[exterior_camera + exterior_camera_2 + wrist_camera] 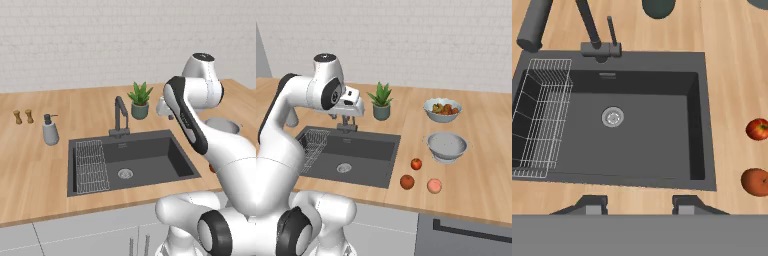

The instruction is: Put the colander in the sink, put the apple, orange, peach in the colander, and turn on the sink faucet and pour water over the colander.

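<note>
Gripper [632, 204] open, over sink [642, 145] front rim | colander [446, 146] on counter

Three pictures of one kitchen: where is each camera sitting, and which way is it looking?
Left base view: behind the arm's left, looking down at the sink and sink faucet; arm rises lower right.
Right base view: behind its right, facing the colander, apple, orange, peach; arm lower left.
Hand view: straight down over the sink; gripper open.
All share the sink.
</note>
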Robot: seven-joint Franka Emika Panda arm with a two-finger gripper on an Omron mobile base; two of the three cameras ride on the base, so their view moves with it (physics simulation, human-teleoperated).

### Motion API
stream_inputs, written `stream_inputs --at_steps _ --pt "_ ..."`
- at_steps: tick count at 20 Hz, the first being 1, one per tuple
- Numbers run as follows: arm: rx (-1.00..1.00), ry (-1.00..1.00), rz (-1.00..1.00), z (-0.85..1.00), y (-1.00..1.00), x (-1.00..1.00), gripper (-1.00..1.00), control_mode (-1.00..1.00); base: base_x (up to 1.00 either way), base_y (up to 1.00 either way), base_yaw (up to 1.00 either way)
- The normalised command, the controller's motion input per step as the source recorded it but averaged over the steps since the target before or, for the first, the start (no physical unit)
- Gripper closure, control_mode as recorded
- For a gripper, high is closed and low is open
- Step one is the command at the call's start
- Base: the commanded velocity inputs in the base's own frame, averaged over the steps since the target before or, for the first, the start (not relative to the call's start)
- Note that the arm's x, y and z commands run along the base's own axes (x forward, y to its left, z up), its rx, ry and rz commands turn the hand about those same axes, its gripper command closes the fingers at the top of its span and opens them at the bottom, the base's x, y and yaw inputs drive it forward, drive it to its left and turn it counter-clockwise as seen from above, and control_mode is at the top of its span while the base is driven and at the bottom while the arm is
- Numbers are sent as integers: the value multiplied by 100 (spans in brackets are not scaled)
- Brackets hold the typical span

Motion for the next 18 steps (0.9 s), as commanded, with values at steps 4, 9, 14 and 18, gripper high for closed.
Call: stream_inputs --at_steps 4,9,14,18 --pt "3 0 -3 0 -18 -7 -100 -100 0 0 0" --pt "11 0 -20 0 -70 -18 -100 -100 0 0 0" --pt "9 0 -29 -3 -85 -22 -100 -100 0 0 0" --pt "9 0 -31 -17 -94 -25 -100 -100 0 0 0"
